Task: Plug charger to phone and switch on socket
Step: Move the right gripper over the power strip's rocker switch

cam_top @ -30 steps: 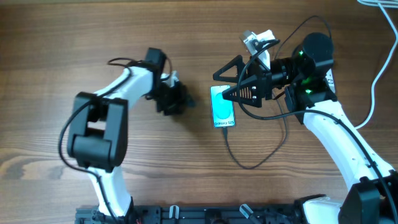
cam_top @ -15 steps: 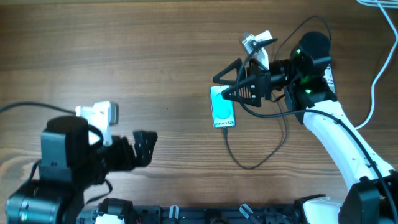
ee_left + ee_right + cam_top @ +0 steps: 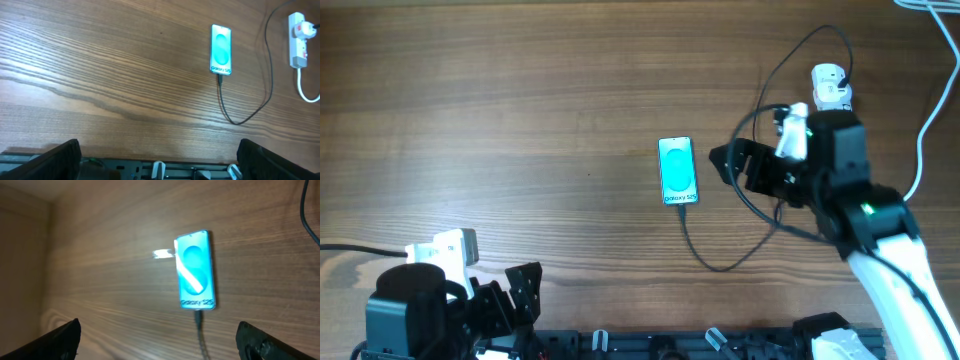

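Note:
The phone point(image 3: 678, 171) lies flat mid-table with its cyan screen lit; it also shows in the left wrist view point(image 3: 221, 42) and the right wrist view point(image 3: 196, 270). The thin black charger cable point(image 3: 720, 266) has its plug tip at the phone's near end point(image 3: 198, 317) and loops right toward the white socket point(image 3: 830, 86), which my right arm partly hides. The socket shows whole in the left wrist view point(image 3: 297, 46). My right gripper point(image 3: 728, 168) is open and empty, just right of the phone. My left gripper point(image 3: 525, 290) is open and empty, at the near left edge.
A thicker white cord point(image 3: 924, 120) runs down the far right of the table and leaves the socket's grey end point(image 3: 306, 92). A black rail with clips point(image 3: 160, 167) runs along the near table edge. The table is bare wood.
My left arm has pulled back from beside the phone to the near left corner. My right gripper has drawn back off the phone to its right, uncovering the phone and the socket's far end.

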